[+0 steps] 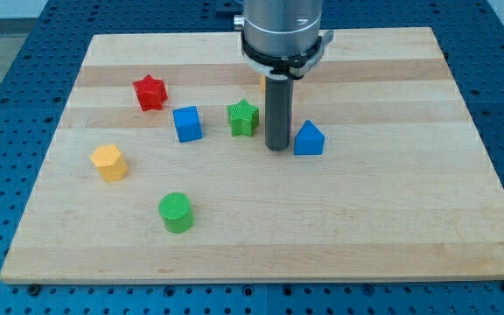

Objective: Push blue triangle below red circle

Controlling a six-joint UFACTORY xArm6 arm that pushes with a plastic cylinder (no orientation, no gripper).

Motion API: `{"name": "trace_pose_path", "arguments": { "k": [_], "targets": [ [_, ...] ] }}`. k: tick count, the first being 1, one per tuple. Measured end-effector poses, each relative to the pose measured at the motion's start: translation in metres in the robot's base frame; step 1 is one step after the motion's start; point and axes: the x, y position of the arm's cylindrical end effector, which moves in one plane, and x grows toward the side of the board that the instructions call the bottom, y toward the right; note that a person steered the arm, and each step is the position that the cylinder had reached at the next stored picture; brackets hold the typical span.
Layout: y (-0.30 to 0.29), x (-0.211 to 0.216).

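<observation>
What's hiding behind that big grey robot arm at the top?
Behind the grey robot arm only an orange sliver and a thin red one show on the wooden board; their shapes are covered. No whole red circle is visible.

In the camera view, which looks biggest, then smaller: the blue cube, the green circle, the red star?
1. green circle, though it sits nearest the camera
2. blue cube
3. red star, farthest away

The differences are slight, so true sizes may match.

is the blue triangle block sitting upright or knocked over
Upright: the blue triangle block rests on its flat base on the wooden board with its apex pointing to the back of the board. My tip stands just to its left in the view.
</observation>
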Motion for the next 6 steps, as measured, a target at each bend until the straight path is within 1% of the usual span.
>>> {"name": "trace_pose_path", "arguments": {
  "k": [1, 2, 3, 4, 5, 6],
  "targets": [
    [0.0, 0.018],
    [0.03, 0.069],
    [0.096, 0.051],
    [0.09, 0.029],
    [0.064, 0.02],
    [0.034, 0.02]
  ]
}}
